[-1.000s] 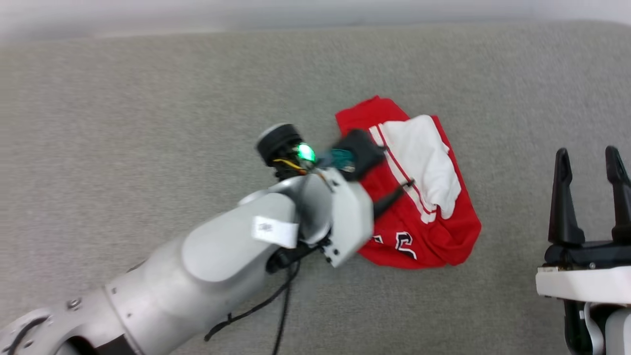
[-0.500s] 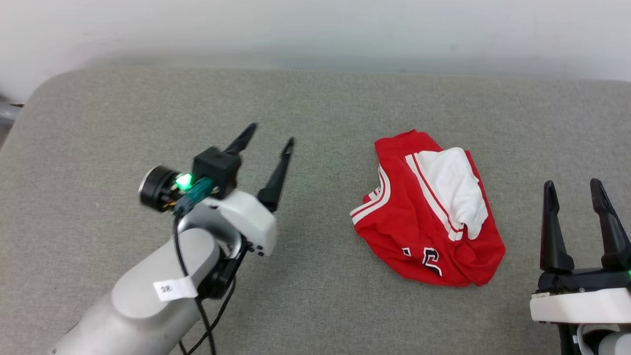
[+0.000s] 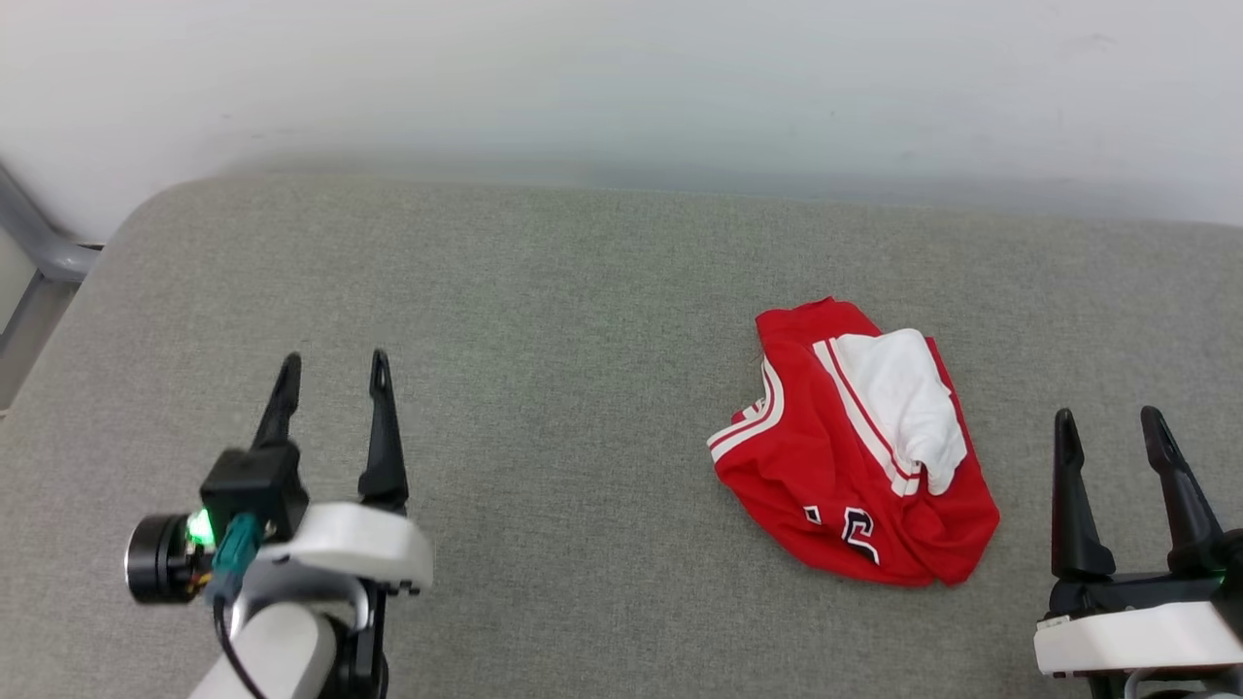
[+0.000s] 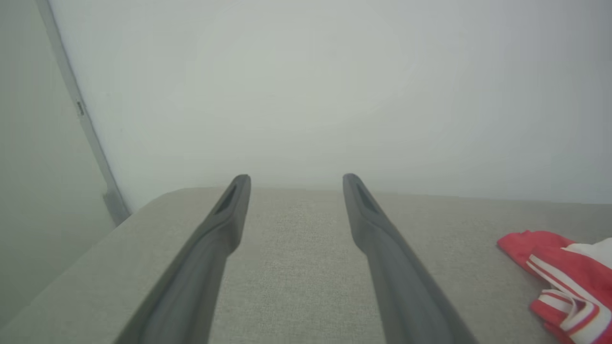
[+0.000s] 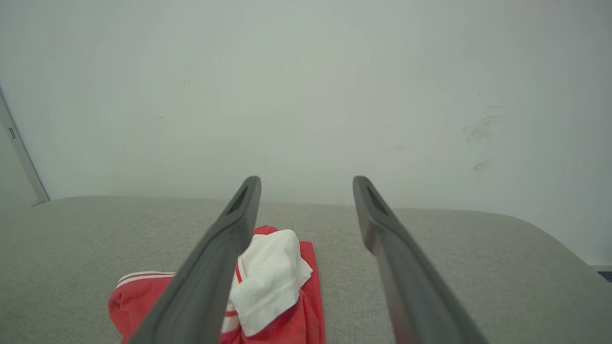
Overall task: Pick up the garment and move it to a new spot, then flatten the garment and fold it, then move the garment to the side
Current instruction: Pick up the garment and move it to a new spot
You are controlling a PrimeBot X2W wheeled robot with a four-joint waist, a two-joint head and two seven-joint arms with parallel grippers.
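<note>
I see the garment point(image 3: 835, 466) crumpled in a red heap on the grey fabric worktop point(image 3: 544, 320), right of centre. Its white sleeve is bunched on top, with striped trim and black lettering showing. The left gripper point(image 3: 332, 361) and right gripper point(image 3: 1107, 416) sit clear of it, fingers spread wide and empty.

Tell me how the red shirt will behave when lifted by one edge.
The garment lies crumpled in soft folds, so it will probably droop and unfold. Its cloth looks thin, so it is likely light.
</note>
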